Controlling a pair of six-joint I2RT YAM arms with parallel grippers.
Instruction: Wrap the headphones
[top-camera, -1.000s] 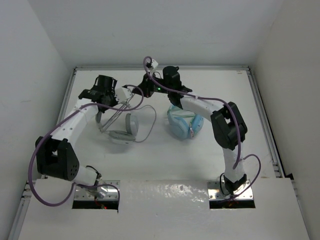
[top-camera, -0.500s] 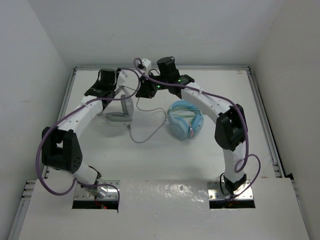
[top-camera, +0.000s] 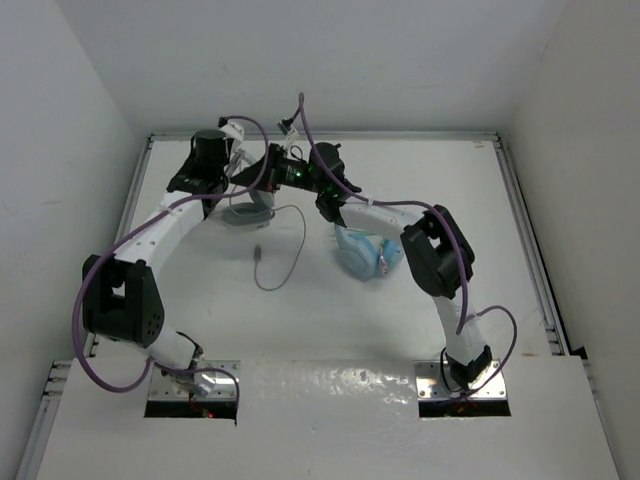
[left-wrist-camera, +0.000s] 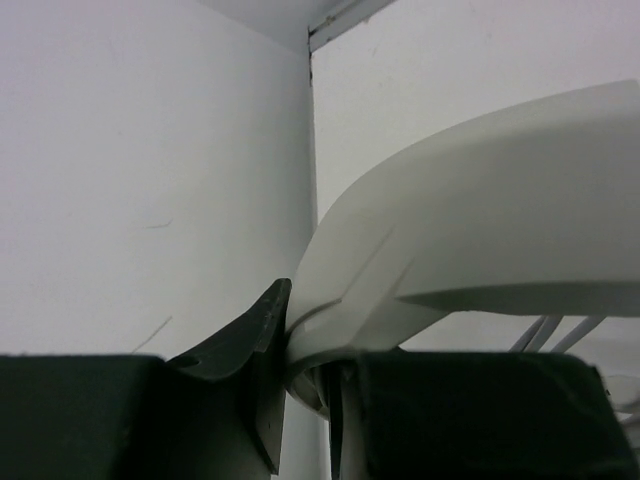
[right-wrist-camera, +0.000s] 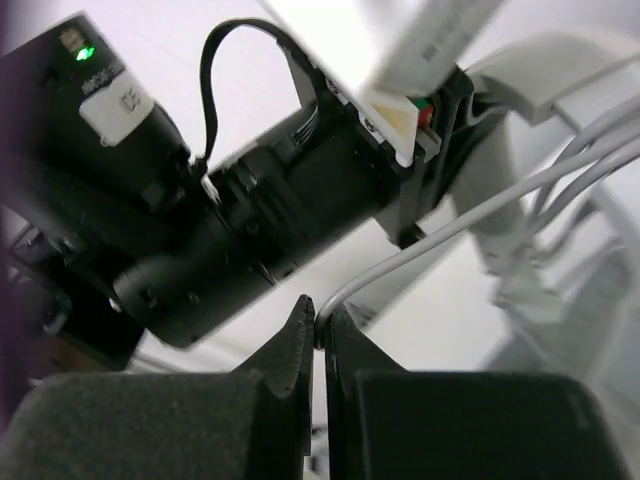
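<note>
top view: the headphones (top-camera: 246, 210) sat just beside my left gripper (top-camera: 225, 190), with the right gripper (top-camera: 270, 176) close on their far side. the slack cable (top-camera: 297, 243) looped below both.
left wrist: jaws were clamped on the smooth, curved plastic band (left-wrist-camera: 480, 190).
right wrist: jaws were pinched together on the thin round cable.

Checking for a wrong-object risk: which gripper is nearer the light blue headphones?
Right. The right gripper, pinching the cable, sits back-left of the light blue headphones; the left gripper, clamping the headband, is farther left.
</note>
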